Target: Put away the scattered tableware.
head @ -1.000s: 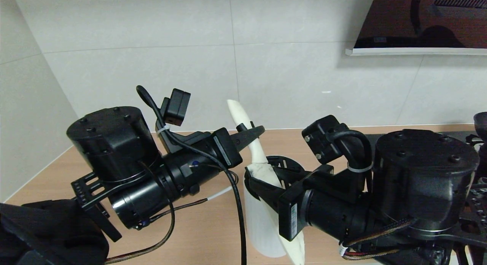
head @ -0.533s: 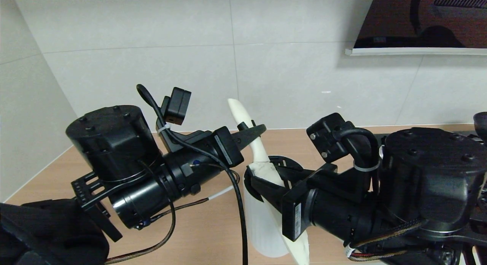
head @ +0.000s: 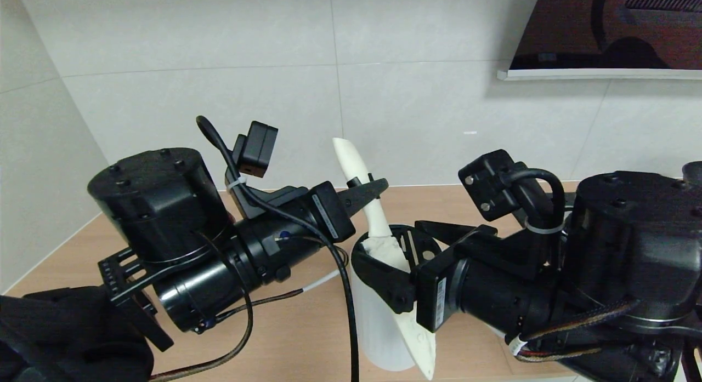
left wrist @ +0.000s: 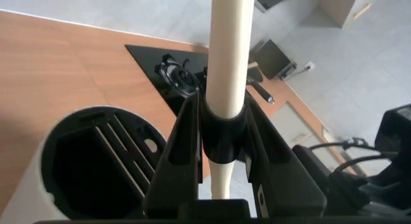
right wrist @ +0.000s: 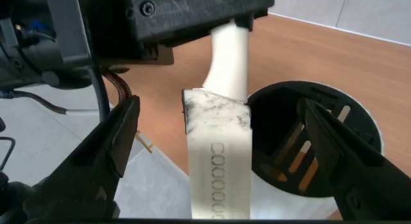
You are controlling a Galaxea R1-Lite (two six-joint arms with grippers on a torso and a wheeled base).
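Note:
My left gripper (head: pixel 364 190) is shut on the cream handle of a white knife (head: pixel 351 157), holding it up at a slant. The knife's pale blade (head: pixel 414 338) runs down past the near side of a white cylindrical holder (head: pixel 378 327) with a black slotted insert (head: pixel 408 242). My right gripper (head: pixel 408 250) is open at the holder's rim, with one finger on each side of the blade. The right wrist view shows the blade (right wrist: pixel 218 160) between my wide-spread fingers (right wrist: pixel 122 140), in front of the holder (right wrist: pixel 308 140). The left wrist view shows the handle (left wrist: pixel 228 57) clamped in my left gripper (left wrist: pixel 221 131) above the holder (left wrist: pixel 38 179).
The holder stands on a wooden counter (head: pixel 296 327) against a tiled wall. A black hob (left wrist: pixel 180 73) lies on the counter to the right, under a range hood (head: pixel 603 31). Loose cables hang from the left arm.
The right gripper has opened off the blade but its arm has barely moved. The left gripper has lifted the knife slightly.

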